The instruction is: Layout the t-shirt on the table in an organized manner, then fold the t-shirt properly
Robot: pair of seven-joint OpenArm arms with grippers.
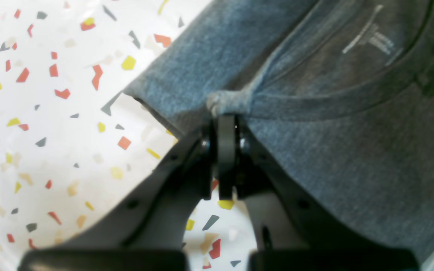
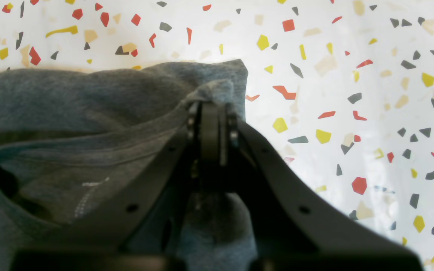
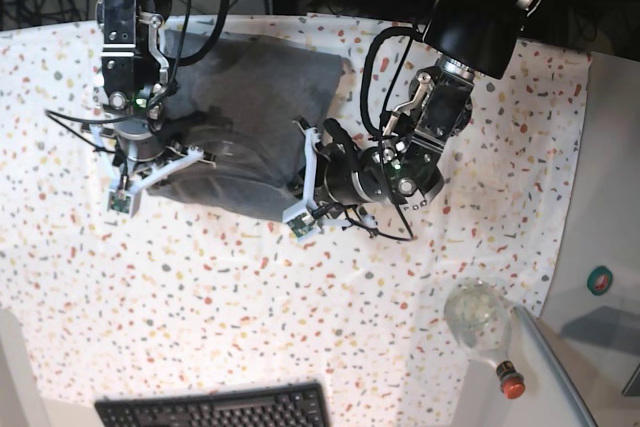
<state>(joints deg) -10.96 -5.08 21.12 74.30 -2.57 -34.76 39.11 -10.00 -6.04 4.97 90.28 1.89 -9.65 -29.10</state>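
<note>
The t-shirt (image 3: 250, 107) lies bunched on the far part of the tabletop (image 3: 200, 287), between the two arms, its neck opening and printed label showing in both wrist views. The left gripper (image 1: 226, 113) has its jaws pinched tight on a bunched fold of grey cloth beside the collar. The right gripper (image 2: 211, 98) has its jaws clamped on another fold of the shirt's edge. A keyboard (image 3: 215, 409) sits at the near edge.
</note>
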